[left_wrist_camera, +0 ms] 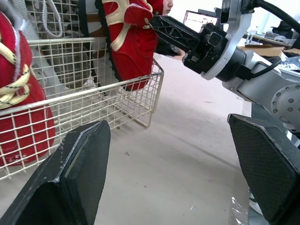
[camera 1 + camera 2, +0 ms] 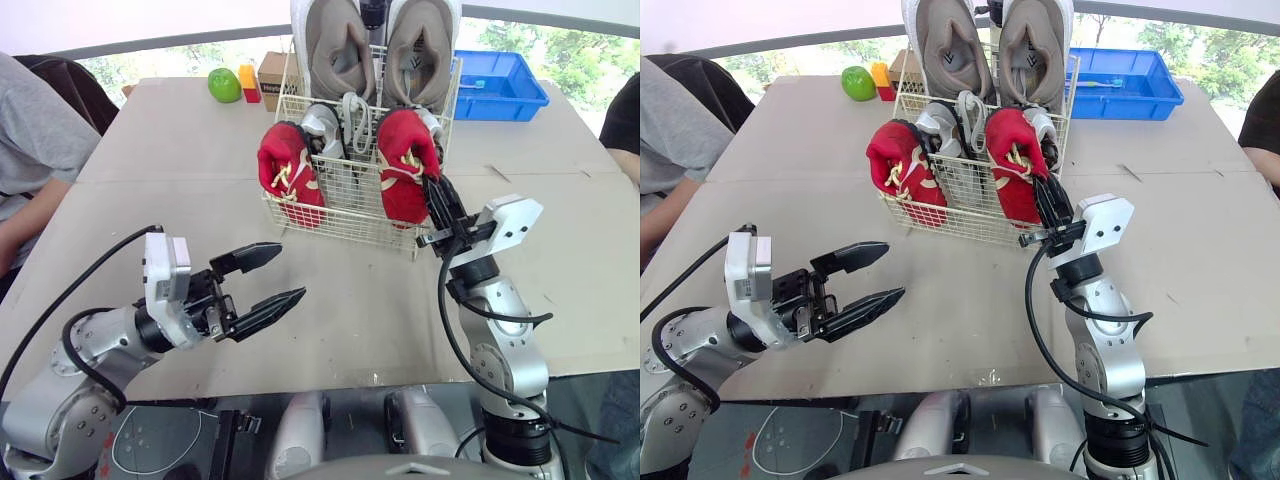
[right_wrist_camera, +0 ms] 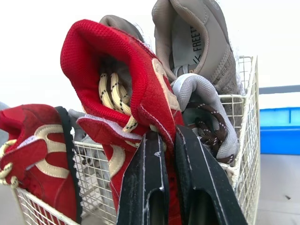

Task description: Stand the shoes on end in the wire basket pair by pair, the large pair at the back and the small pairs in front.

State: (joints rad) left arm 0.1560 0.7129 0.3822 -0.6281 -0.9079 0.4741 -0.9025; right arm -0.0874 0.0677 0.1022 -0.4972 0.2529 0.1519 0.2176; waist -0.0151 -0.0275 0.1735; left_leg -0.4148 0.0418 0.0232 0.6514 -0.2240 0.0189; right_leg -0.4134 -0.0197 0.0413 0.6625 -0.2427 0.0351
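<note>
A white wire basket (image 2: 340, 225) stands mid-table. At its back a large taupe pair (image 2: 340, 45) stands on end. A small grey pair (image 2: 330, 125) is in the middle, with one red shoe (image 2: 288, 172) at the front left corner. My right gripper (image 2: 437, 195) is shut on the strap side of the other red shoe (image 3: 122, 70), which stands at the front right corner. My left gripper (image 2: 291, 270) hangs open over the table in front of the basket, to its left, with nothing between its fingers.
A green apple (image 2: 224, 85), a red-and-yellow block (image 2: 249, 82) and a small cardboard box (image 2: 271, 80) sit behind the basket on the left. A blue bin (image 2: 500, 85) stands at the back right. People sit at the left (image 2: 40, 150) and right (image 2: 625, 120) table edges.
</note>
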